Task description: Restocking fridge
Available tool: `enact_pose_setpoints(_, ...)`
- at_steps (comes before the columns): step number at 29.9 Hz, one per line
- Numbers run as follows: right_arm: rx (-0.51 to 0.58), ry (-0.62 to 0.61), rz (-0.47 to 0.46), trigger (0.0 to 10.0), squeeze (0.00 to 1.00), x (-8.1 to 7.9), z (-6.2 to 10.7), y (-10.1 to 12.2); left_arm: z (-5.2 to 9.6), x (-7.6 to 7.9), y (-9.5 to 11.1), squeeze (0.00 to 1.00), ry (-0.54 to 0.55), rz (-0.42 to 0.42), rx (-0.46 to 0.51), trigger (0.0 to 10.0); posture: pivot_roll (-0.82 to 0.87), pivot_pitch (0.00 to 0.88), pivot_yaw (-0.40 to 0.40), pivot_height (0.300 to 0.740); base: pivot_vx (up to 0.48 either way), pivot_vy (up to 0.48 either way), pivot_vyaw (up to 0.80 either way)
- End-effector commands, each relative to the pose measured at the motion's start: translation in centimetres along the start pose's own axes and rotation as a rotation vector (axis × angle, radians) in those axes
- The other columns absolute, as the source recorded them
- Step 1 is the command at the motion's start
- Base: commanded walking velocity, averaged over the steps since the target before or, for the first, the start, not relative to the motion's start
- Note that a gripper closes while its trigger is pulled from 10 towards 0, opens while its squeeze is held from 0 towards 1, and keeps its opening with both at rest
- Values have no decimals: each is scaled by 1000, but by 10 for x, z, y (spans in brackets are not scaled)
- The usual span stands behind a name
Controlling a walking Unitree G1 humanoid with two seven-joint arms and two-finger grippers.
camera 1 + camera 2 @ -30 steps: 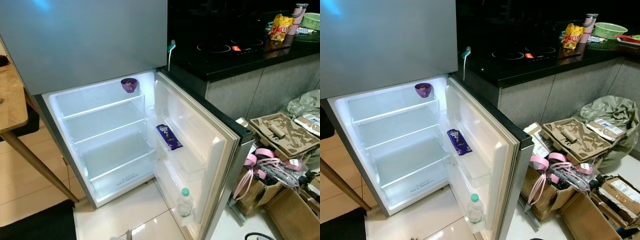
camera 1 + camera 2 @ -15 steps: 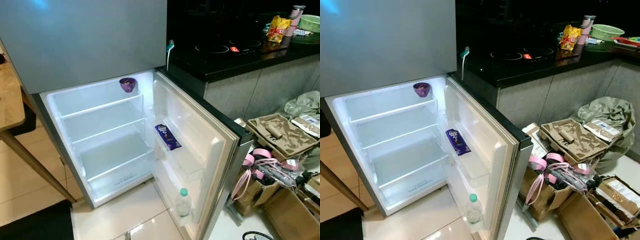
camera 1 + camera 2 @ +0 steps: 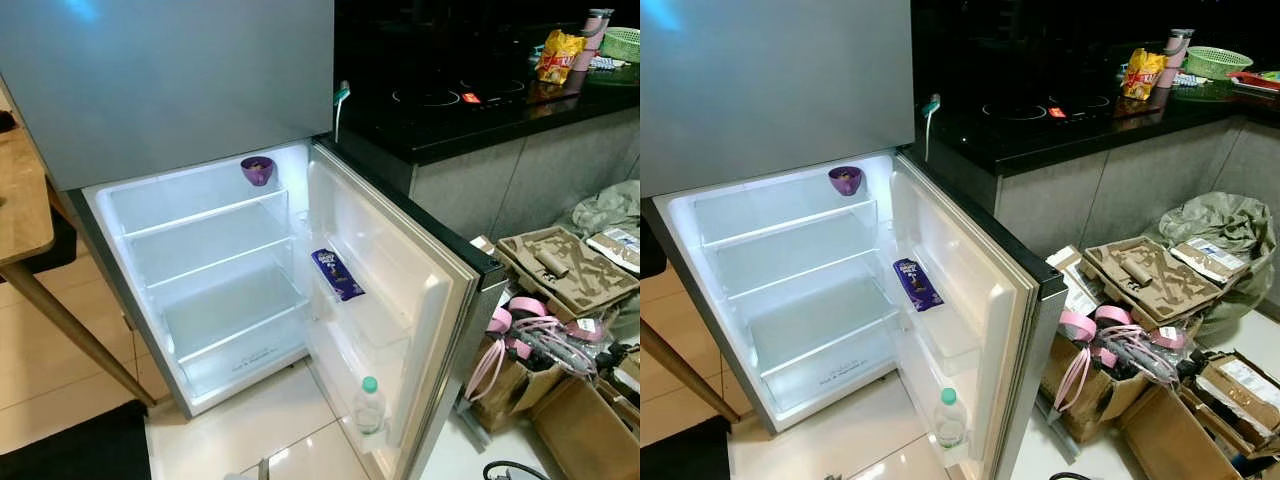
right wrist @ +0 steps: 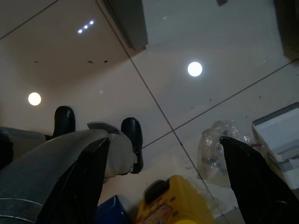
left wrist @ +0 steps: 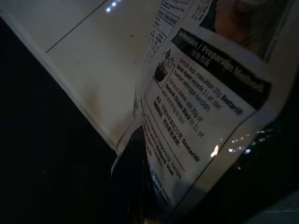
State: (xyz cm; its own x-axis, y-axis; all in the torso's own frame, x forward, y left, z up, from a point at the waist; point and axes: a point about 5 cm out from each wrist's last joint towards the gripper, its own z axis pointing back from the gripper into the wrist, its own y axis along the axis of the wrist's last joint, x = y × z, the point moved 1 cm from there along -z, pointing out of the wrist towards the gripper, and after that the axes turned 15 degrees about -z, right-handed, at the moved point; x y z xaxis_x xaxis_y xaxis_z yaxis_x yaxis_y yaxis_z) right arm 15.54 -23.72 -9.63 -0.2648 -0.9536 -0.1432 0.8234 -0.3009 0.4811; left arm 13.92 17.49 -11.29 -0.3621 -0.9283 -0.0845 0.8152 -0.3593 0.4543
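The left claw (image 5: 140,186) grips a white printed food packet (image 5: 205,107), the right claw (image 4: 163,172) hangs wide beside the open white fridge (image 3: 215,270).

Home kitchen (fridge (image 3: 215,270), hob (image 3: 455,97))

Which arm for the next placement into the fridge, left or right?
Left, probably. The left gripper already holds a printed packet, ready to go onto a fridge shelf. The right gripper hangs open and empty above the floor.

Glossy tiled floor (image 3: 270,420) (black countertop (image 3: 470,110))
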Motion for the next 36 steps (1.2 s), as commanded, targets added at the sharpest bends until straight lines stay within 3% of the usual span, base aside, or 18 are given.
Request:
enact_pose_setpoints(1, 0, -11, 9, 10000, 0, 1, 0, 2, -1, 4, 1, 0, -4, -1, 3, 10000, -110, 0, -37, 740, 0, 0, 0)
enact_pose_setpoints(12, -5, 0, 19, 10000, 0, -4, -1, 0, 2, 9, -14, 0, -16, 8, -31, 10000, -99, 0, -24, 740, 0, 0, 0)
enact_pose_setpoints(19, -21, -5, 8, 10000, 0, -2, 0, -8, 2, 5, -10, 0, -11, 2, -22, 10000, -101, 0, -20, 740, 0, 0, 0)
enact_pose_setpoints(23, -9, -15, -41, 10000, 0, 0, 0, -8, 1, -5, -1, 0, 19, 74, 5, 10000, -102, 0, -11, 740, 0, 0, 0)
enact_pose_setpoints(29, -13, -12, -28, 10000, 0, -1, 0, -8, 1, -7, 0, 0, 20, 55, 10, 10000, -93, 0, -7, 740, 0, 0, 0)
enact_pose_setpoints(36, -29, -22, -48, 10000, 0, -1, 2, -21, 4, -8, -14, 0, 12, 37, -21, 10000, -80, 7, 23, 740, 0, 0, 0)
